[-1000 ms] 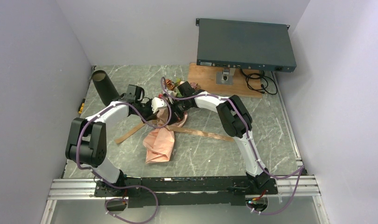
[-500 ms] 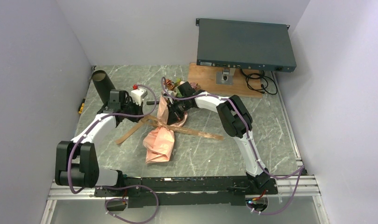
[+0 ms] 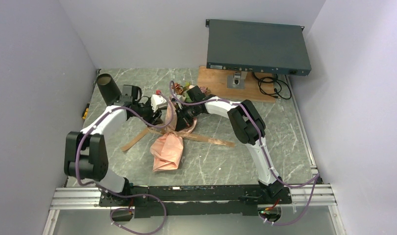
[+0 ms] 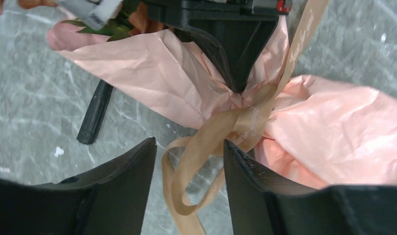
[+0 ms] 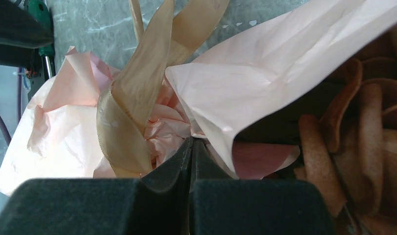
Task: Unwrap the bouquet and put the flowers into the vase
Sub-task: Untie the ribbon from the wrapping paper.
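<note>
Here, left gripper [image 4: 189, 147] released, jaws apart astride the ribbon [image 4: 221, 132] loop — knot just ahead of its tips. Bouquet [image 4: 162, 73] lies crosswise beyond, blooms leftward; right gripper [image 5: 191, 147] clenched on its paper waist.

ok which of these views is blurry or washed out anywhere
Top external: sharp, evenly lit, no glare. Left wrist: ribbon crisp, near jaws soft, pink paper slightly washed out at right. Right wrist: jaws blurred and dark, rust flowers dim and out of focus, paper bright at top.
</note>
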You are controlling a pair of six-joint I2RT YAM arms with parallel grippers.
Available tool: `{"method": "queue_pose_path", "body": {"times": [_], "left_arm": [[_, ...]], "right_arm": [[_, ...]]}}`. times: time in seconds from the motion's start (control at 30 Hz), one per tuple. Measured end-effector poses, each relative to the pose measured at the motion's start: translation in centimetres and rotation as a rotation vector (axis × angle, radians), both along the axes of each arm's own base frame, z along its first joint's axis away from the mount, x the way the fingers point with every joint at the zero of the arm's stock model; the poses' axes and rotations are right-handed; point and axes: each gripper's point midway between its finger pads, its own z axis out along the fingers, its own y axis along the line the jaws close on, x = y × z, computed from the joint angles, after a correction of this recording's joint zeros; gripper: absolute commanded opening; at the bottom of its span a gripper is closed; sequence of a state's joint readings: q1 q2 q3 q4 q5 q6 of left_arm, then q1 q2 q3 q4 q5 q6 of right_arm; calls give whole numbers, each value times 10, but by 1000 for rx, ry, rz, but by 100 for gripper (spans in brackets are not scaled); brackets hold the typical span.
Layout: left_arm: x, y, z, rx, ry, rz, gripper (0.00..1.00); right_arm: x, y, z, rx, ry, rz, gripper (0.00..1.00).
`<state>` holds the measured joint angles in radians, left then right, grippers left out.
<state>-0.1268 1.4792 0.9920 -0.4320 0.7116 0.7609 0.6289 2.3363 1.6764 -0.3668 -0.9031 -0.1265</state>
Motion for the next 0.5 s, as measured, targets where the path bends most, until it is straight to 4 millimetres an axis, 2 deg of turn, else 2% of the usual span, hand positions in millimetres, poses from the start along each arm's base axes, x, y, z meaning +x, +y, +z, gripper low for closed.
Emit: {"method": "queue_pose_path", "body": {"times": [0.07,0.2,0.33,0.4,0.5], "left_arm": [[3,-2,-9,28,-3,-74,51],[-1,-1,-34,74,25,-189,55],[-8,-3,-49,99,36,-271,57],[-9,-6,-52,107,26,-301,52],[-11,-14,-56,111,22,-329,34]], "right_arm": [[0,0,0,0,3,-2,0],[0,0,1,-1,5,-5,0],[1,0,1,-6,10,-10,0],[1,0,1,-7,11,-10,0],[1,0,1,-8,10,-11,0]]}}
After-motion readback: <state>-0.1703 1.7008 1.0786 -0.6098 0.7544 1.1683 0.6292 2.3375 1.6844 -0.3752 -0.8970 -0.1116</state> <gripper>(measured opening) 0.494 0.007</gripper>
